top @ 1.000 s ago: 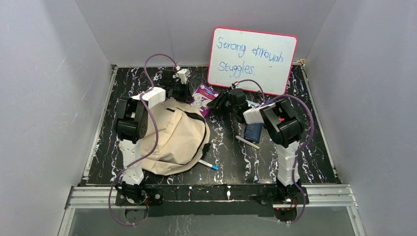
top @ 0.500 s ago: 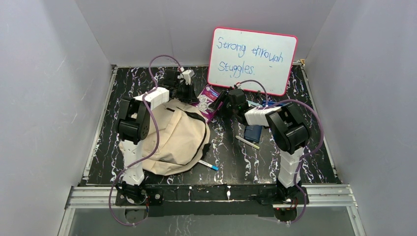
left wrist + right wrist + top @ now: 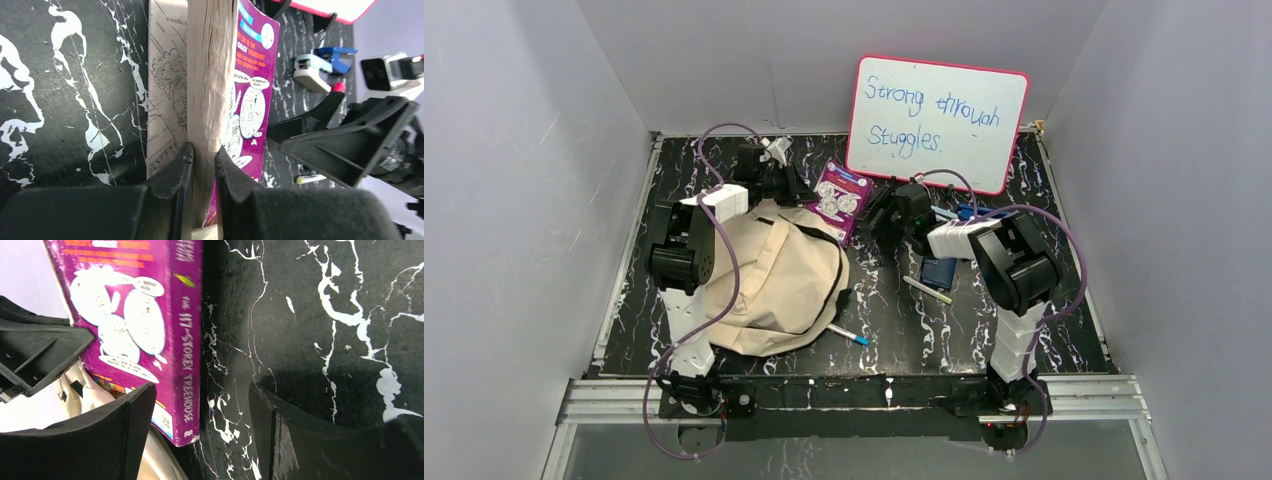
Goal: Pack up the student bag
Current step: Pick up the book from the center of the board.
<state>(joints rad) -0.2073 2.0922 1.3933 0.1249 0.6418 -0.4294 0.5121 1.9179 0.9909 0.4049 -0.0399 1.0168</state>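
Note:
The beige student bag lies slumped at the table's left centre, and its cream edge shows in the right wrist view. My left gripper is behind the bag. It is shut on the page edge of a purple paperback book, which it holds tilted on edge with the cover to the right. My right gripper is just right of the book. It is open, with the book's spine between its fingers but not gripped.
A pink-framed whiteboard leans on the back wall. A blue stapler, a dark blue notebook and a pen lie right of centre. A blue-capped pen lies by the bag's front edge.
My left gripper has risen slightly and has tipped the book up, so its cover now faces up. The right gripper has eased slightly to the right.

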